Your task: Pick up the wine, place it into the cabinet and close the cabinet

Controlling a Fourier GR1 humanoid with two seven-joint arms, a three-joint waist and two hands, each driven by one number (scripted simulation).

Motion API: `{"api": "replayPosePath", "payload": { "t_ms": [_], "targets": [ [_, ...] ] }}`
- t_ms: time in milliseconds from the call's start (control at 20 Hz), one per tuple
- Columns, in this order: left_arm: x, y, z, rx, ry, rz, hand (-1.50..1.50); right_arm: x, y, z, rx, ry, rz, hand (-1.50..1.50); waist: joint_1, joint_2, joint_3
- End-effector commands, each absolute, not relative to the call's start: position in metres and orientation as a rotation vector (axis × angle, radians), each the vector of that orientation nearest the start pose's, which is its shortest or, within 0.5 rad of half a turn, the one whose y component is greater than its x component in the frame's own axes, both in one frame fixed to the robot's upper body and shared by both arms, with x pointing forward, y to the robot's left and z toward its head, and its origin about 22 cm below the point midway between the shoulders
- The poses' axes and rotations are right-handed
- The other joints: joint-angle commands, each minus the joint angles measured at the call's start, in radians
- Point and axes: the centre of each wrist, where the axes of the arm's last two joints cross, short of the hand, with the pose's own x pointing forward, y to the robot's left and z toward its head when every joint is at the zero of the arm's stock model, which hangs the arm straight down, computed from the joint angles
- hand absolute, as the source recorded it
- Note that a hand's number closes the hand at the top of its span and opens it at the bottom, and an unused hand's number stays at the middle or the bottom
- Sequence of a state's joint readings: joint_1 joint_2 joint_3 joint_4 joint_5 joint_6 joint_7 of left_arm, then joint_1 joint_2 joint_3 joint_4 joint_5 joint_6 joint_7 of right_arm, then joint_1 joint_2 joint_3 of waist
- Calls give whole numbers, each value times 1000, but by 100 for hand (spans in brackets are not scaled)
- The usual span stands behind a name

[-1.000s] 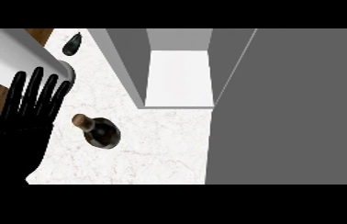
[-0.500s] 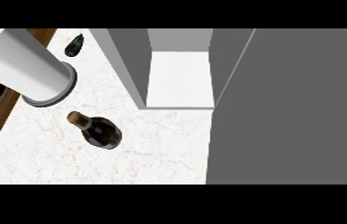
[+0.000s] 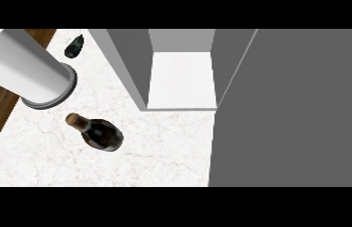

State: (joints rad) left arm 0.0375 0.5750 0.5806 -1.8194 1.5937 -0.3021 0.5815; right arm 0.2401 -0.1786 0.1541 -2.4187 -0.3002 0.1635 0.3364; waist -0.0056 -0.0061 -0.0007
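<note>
Currently the wine bottle (image 3: 102, 133) is standing on the marble counter (image 3: 165, 151), left of the open cabinet (image 3: 182, 79). A grey cylinder (image 3: 31, 77) is showing, neither hand is; the grasp should probably close round the bottle's body.

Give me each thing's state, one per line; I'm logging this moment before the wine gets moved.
Wine: upright on the counter, cork in, not held.
Cabinet: open, bare shelf inside.
Door: swung open at the right.
Grey cylinder: at the counter's left; no robot hand shows.
</note>
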Motion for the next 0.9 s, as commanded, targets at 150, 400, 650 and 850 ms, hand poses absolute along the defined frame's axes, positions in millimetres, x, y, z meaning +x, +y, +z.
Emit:
{"api": "replayPosePath", "payload": {
  "t_ms": [150,400,650,850],
  "targets": [
    [183,455,186,-869,-1679,261,-150,91,-230,186,440,-1870,273,-150,-9,1,1],
    [177,455,186,-853,-1667,312,-150,86,-225,199,434,-1852,275,-150,-5,1,0],
    [176,478,198,-824,-1694,332,-150,91,-227,202,440,-1874,275,-150,-8,2,0],
    [182,480,187,-806,-1728,340,-150,88,-230,203,444,-1878,307,-150,-21,3,0]
  ]
}}
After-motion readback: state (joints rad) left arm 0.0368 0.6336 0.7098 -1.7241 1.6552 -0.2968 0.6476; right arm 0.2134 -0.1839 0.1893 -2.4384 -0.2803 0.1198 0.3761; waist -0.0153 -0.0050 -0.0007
